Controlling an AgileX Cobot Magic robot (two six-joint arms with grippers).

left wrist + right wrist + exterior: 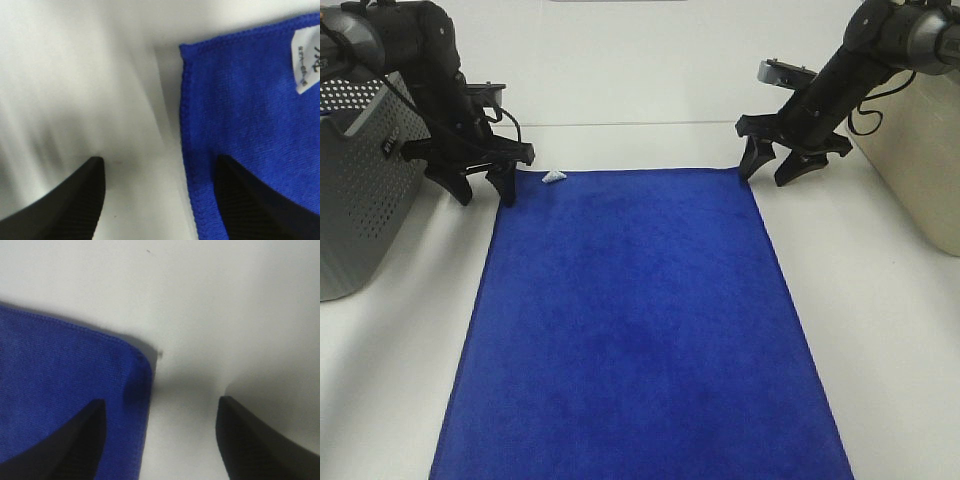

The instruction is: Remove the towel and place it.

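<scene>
1. Exterior high view: the blue towel (640, 330) lies spread flat on the white table (890, 340), its white tag (553, 177) at the far left corner. It sits between the grey perforated basket (360, 190) and the beige bin (920, 170), well outside both. The left gripper (486, 190) stands at the far left corner and the right gripper (767, 172) at the far right corner, both with jaws spread and nothing lifted. Judging from this, the towel is already out and laid down. The grippers still seem set to close on its far corners and move it. Only a strip of the basket's inner wall shows, and only the bin's outer side, so I cannot tell what either one holds
2. Left wrist view: the left gripper (159, 167) is part open and holds nothing. One finger hangs over bare table, the other over the towel (240, 125), whose stitched hem runs between them. The tag (306, 60) lies flat on the cloth. The table surface looks smeared
3. Right wrist view: the right gripper (161, 407) is also part open and empty. The towel (65, 370) corner lies flat under one finger, with bare table under the other
</scene>
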